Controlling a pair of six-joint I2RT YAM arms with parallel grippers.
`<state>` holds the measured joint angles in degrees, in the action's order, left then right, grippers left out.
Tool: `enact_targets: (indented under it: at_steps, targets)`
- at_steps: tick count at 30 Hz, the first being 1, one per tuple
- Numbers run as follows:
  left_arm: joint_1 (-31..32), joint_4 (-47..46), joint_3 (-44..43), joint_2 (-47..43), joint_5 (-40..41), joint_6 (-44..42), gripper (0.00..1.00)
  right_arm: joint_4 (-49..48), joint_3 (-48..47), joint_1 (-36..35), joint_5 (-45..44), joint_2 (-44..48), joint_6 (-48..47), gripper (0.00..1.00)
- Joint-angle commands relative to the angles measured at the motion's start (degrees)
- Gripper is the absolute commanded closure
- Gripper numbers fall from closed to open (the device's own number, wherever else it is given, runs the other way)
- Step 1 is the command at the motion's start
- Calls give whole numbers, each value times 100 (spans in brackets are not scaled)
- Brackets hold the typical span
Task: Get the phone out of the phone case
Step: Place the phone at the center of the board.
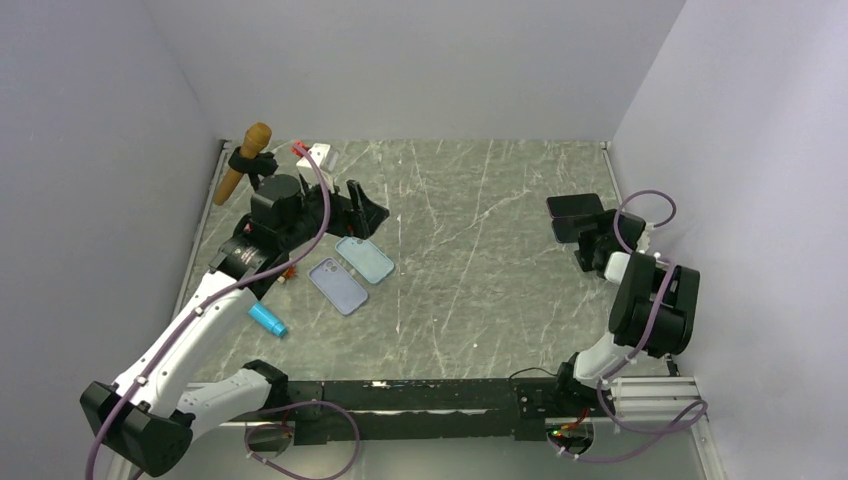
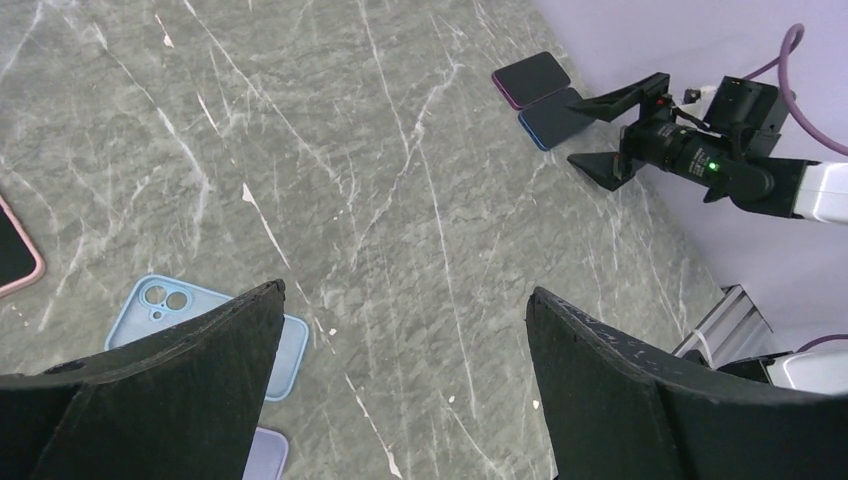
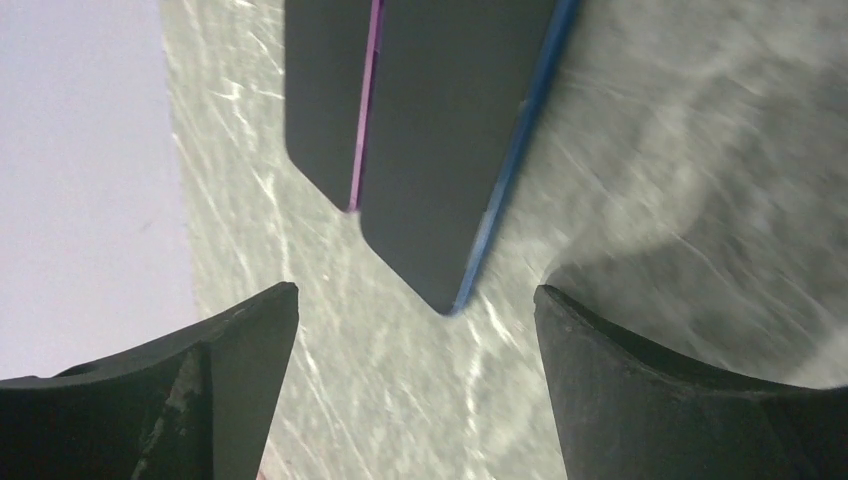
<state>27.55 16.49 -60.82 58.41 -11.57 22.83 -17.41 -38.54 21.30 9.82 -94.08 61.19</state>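
Two dark phones lie side by side at the far right, one with a purple edge (image 3: 320,80) and one with a blue edge (image 3: 450,130); they also show in the top view (image 1: 575,207). My right gripper (image 3: 415,292) is open and empty just short of the blue-edged phone's corner. A light blue case (image 1: 365,258) and a lavender case (image 1: 338,285) lie open side up at the left. My left gripper (image 1: 365,208) is open and empty, raised just beyond the blue case (image 2: 160,300). A dark phone in a pink case (image 2: 15,250) lies at the left edge.
A wooden-handled tool (image 1: 245,160) sits at the back left corner. A blue cylinder (image 1: 267,319) lies near the left arm. Walls close in the table on the left, back and right.
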Motion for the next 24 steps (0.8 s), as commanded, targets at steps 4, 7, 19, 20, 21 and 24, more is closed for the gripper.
enact_targets:
  at_steps: [4,7,19,20,21,24]
  targets:
    - [-65,-291,17,111,-95,51,7,1177,919,-253,-456,1392,-995,9]
    - [-67,-268,7,205,-57,7,7,1568,1176,-1051,-919,2492,-1418,10]
    - [382,322,-272,1231,1084,-696,6,1708,2268,-3616,-1011,5102,-1505,0]
    - [470,425,-332,1384,1284,-821,6,1836,2226,-3660,-1010,5123,-1539,0]
    - [528,506,-393,1569,1453,-932,5,1907,2194,-3701,-1009,5161,-1565,0]
    - [549,882,-703,2207,1952,-1257,4,1989,2208,-3741,-764,5410,-1618,0]
